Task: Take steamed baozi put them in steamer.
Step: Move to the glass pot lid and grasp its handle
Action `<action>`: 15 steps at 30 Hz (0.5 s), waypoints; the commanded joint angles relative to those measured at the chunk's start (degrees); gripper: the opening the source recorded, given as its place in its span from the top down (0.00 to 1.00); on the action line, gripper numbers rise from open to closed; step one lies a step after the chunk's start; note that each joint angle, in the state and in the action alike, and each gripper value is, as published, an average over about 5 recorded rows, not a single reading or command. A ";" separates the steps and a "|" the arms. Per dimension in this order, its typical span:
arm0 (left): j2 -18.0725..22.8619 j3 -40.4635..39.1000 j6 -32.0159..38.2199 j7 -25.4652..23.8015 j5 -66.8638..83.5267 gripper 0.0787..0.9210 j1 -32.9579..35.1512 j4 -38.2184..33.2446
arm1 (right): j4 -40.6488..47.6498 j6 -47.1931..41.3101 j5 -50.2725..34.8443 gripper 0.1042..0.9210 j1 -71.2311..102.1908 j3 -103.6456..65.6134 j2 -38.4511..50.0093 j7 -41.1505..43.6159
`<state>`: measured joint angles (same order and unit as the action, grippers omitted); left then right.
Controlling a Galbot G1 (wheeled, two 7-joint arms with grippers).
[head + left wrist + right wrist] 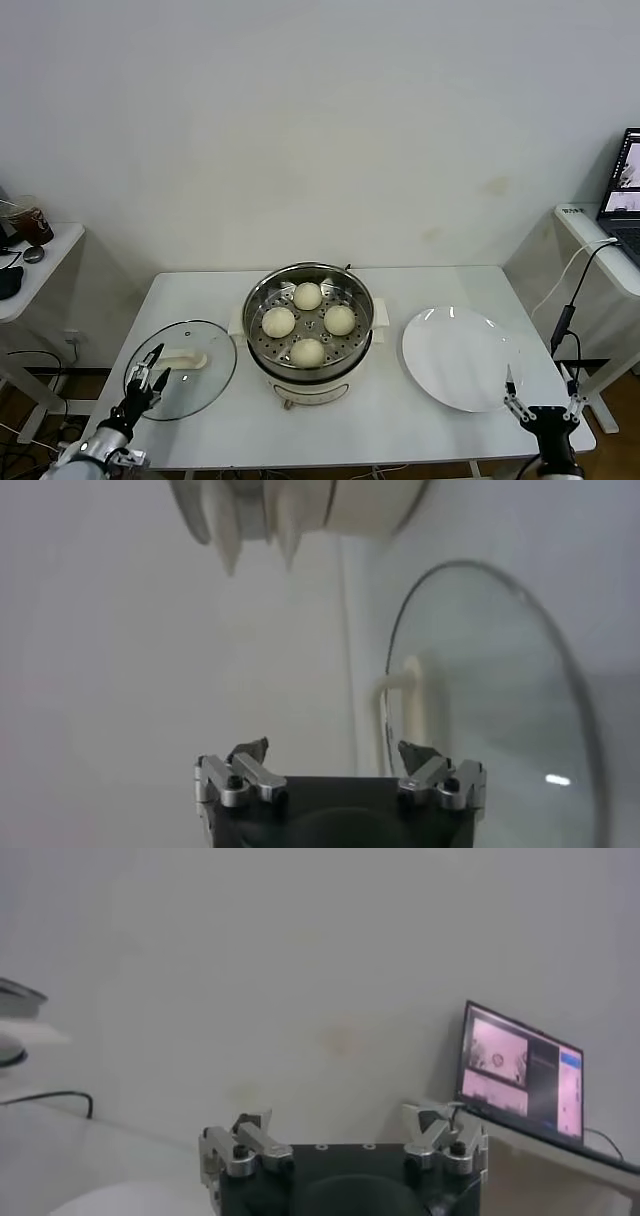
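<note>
The steamer (312,386) stands mid-table, a shiny steel pot on a white base. Several cream-white steamed baozi lie on its perforated tray, among them one at the back (307,296) and one at the front (308,352). My left gripper (150,372) hangs open at the near-left edge of the glass lid, holding nothing. In the left wrist view its fingers (332,755) are spread near the glass lid, with the steamer base (350,505) farther off. My right gripper (543,395) is open and empty by the table's front right corner. The right wrist view (340,1123) shows nothing between its fingers.
A round glass lid (205,380) with a white handle (405,705) lies flat left of the steamer. A white plate (455,358) lies to its right. A side table with a laptop (520,1073) and cables stands off the right edge, and another side table (40,265) on the left.
</note>
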<state>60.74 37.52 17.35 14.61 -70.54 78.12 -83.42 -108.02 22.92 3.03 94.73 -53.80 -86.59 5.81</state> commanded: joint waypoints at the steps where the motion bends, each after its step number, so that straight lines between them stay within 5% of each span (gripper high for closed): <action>1: -1.58 -2.40 2.32 -0.71 -4.06 0.12 -10.70 9.82 | 0.36 -0.01 0.62 0.12 0.86 0.14 -1.02 -0.15; 11: -1.37 -4.02 3.70 -1.40 -4.02 0.12 -14.86 14.08 | 1.22 0.16 1.94 0.12 0.89 1.28 -1.74 0.23; 15: -1.10 -4.24 4.12 -1.60 -3.90 0.19 -15.50 15.15 | 1.38 0.02 2.27 0.12 0.89 2.16 -2.13 0.37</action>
<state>59.88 34.17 20.50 13.50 -73.54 66.71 -72.63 -107.01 23.01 4.82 95.39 -52.37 -88.30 6.12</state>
